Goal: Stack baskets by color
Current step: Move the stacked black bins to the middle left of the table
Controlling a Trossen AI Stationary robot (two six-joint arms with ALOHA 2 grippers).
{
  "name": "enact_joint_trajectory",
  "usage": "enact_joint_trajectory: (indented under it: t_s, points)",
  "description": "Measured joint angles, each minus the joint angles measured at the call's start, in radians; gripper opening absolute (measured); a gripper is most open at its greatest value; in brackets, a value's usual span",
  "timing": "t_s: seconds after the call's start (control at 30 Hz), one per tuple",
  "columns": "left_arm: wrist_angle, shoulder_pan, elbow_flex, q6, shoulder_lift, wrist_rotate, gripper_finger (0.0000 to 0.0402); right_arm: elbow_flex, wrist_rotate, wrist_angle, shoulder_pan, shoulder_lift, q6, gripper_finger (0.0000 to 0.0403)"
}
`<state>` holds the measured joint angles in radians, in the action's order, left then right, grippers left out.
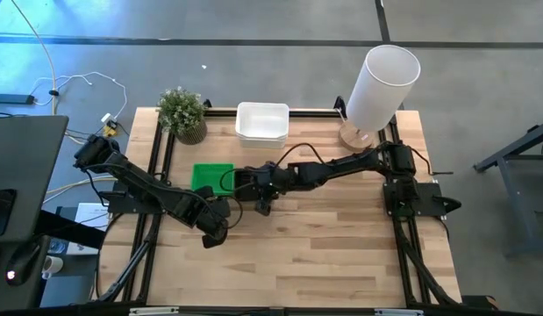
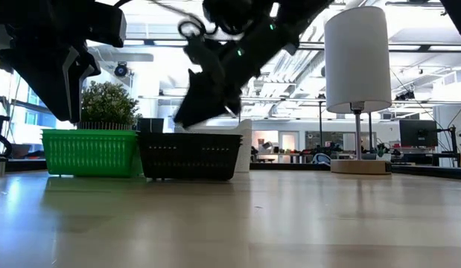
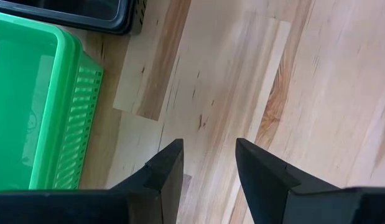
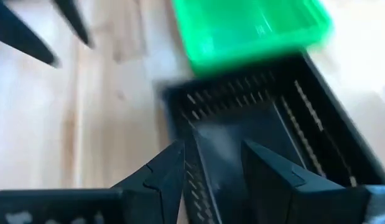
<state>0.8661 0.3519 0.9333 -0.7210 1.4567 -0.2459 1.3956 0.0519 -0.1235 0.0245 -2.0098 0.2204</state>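
Note:
A green basket and a black mesh basket stand side by side on their bottoms on the wooden table. A white basket stands on the table near the far edge. My right gripper hovers open just above the black basket, its fingertips over one long wall and clear of the rim in the low view. My left gripper hangs open over bare wood near the green basket, nearer the table's front edge, with nothing between its fingers.
A small potted plant stands at the far left corner. A tall white cylinder on a round wooden base stands at the far right. The near half of the table is bare wood.

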Motion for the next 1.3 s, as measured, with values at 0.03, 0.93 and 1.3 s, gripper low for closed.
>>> enact_joint_trajectory:
  t_s: [0.03, 0.93, 1.3]
  points:
    - [0.0, 0.0, 0.0, 0.0, 0.0, 0.0, 0.0133, 0.016, -0.005, 0.001, 0.005, 0.0, -0.017, 0.0147]
    - [-0.001, -0.033, 0.0, 0.018, 0.0, 0.062, 0.0133, 0.108, 0.03, -0.06, 0.1, -0.118, -0.037, 0.0147]
    - [-0.002, -0.034, 0.0, 0.044, 0.0, 0.064, 0.0133, 0.108, 0.113, -0.062, 0.062, -0.123, -0.032, 0.0147]
